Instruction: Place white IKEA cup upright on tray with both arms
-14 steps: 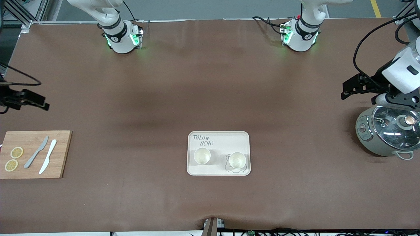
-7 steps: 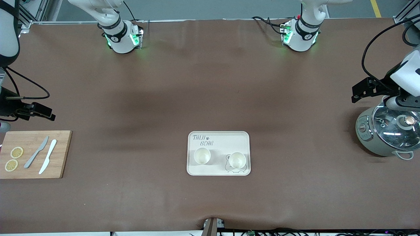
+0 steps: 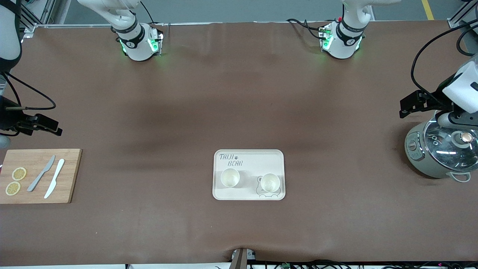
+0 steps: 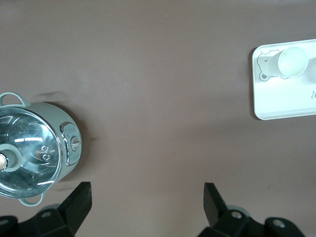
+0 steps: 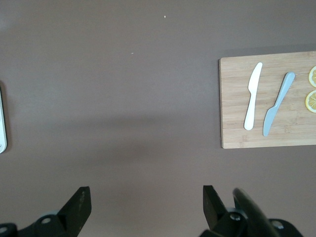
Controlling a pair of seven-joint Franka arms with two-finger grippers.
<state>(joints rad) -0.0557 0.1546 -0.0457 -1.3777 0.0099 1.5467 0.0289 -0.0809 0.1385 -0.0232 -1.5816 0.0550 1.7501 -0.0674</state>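
Note:
The cream tray (image 3: 249,155) with "TAIJI BEAR" lettering lies in the middle of the table, nearer to the front camera. Two white cups stand upright on it, one (image 3: 229,177) below the lettering and one (image 3: 270,182) on the bear drawing. My left gripper (image 3: 410,104) is open and empty over bare table beside the pot. In its wrist view the gripper (image 4: 146,202) sees a tray corner (image 4: 261,111) and one cup (image 4: 293,61). My right gripper (image 3: 44,125) is open and empty over bare table beside the cutting board, as its wrist view (image 5: 145,202) also shows.
A grey pot with a glass lid (image 3: 442,151) stands at the left arm's end. A wooden cutting board (image 3: 67,175) with two knives (image 3: 41,173) and lemon slices (image 3: 18,173) lies at the right arm's end. The board also shows in the right wrist view (image 5: 237,133).
The right gripper has drifted a little toward the cutting board and the left gripper a little toward the pot. The tray and both cups have not moved.

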